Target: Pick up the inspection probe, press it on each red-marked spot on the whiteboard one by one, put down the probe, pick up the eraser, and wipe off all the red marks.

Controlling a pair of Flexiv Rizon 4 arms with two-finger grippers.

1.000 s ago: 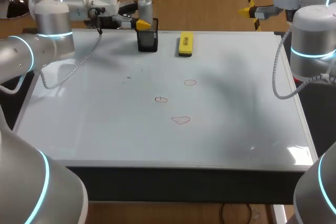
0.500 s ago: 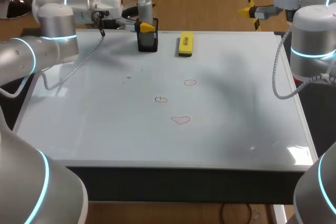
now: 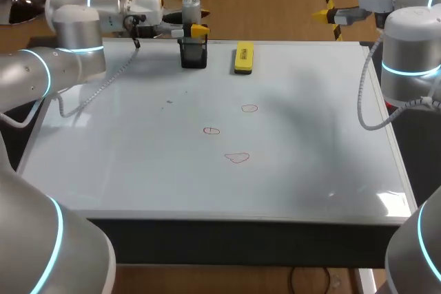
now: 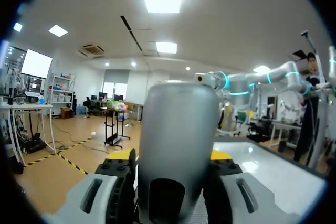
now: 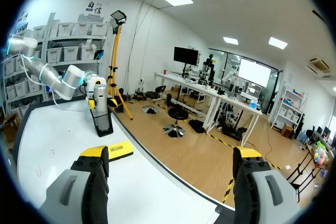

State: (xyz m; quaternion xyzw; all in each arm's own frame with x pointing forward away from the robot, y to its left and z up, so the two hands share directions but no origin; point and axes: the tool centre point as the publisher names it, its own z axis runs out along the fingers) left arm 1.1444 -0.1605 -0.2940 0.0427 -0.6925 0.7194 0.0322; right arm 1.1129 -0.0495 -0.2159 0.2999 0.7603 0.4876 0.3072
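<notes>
The inspection probe [image 3: 191, 8], a grey cylinder, stands upright in a black holder [image 3: 194, 54] at the whiteboard's [image 3: 310, 135] far edge. My left gripper [image 3: 191, 31] reaches in from the left and is closing on the probe just above the holder. In the left wrist view the probe [image 4: 176, 145] fills the gap of that gripper [image 4: 170, 156], a pad on either side of it. The yellow eraser [image 3: 243, 57] lies just right of the holder. Three red marks [image 3: 249, 108], [image 3: 211, 131], [image 3: 237, 158] sit mid-board. My right gripper [image 3: 324, 13] hangs open beyond the far right corner, holding nothing [image 5: 170, 153].
In the right wrist view the probe [image 5: 100, 98] and holder [image 5: 102, 124] stand far ahead of the open fingers, with the eraser [image 5: 116, 151] nearer along the board's edge. A few faint dark specks [image 3: 170, 101] mark the board left of centre.
My left gripper has slid right until its fingers sit either side of the probe, and they are closing in on it. The right arm has stayed still.
</notes>
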